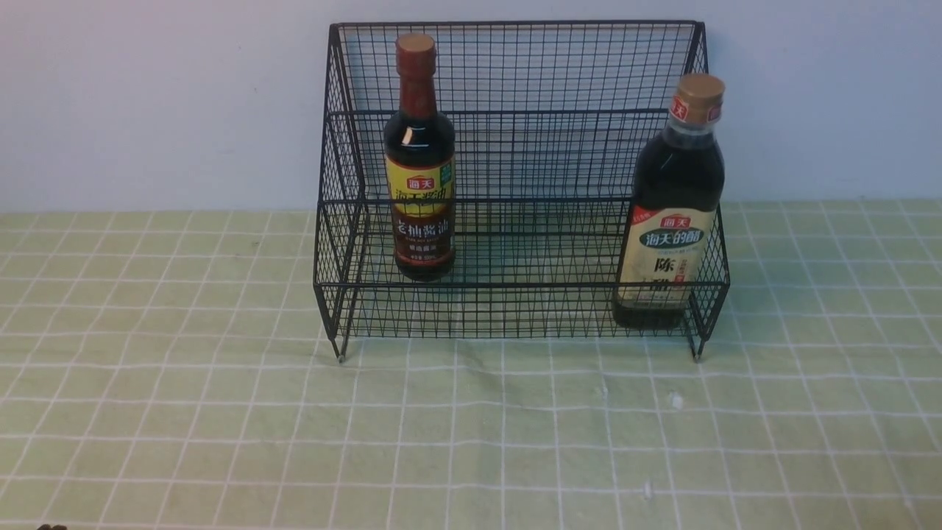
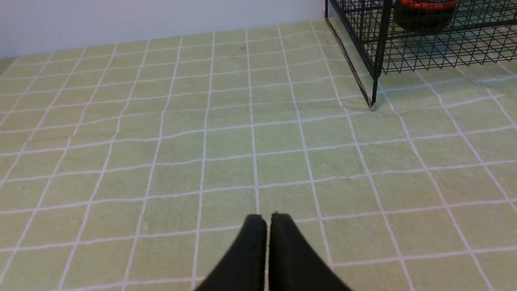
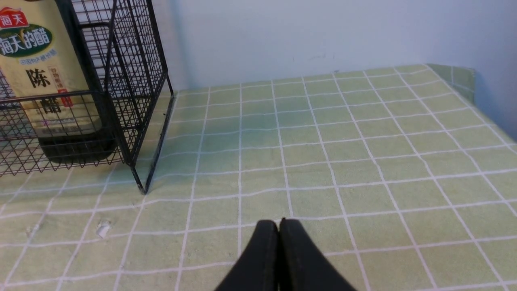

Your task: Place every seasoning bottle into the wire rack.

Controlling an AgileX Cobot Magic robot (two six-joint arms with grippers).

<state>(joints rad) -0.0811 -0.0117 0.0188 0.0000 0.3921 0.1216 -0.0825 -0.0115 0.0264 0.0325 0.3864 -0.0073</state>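
Observation:
The black wire rack (image 1: 530, 73) stands at the back of the table against the wall. Upright on its lower tier, towards the left end, is the slim seasoning bottle (image 1: 419, 158) with the red-brown neck. The broader bottle (image 1: 673, 213) with the tan cap stands upright at the right end of the same tier. My left gripper (image 2: 267, 218) is shut and empty over the cloth, well short of the rack's left front leg (image 2: 372, 103). My right gripper (image 3: 278, 222) is also shut and empty, off the rack's right side, with the broader bottle (image 3: 44, 81) behind the mesh. Only the tip of my left gripper shows in the front view.
A green checked cloth (image 1: 471, 442) covers the table and a pale wall (image 1: 147, 96) rises close behind the rack. The table's right edge (image 3: 464, 81) shows in the right wrist view. Small white specks (image 1: 675, 401) lie on the cloth in front of the rack.

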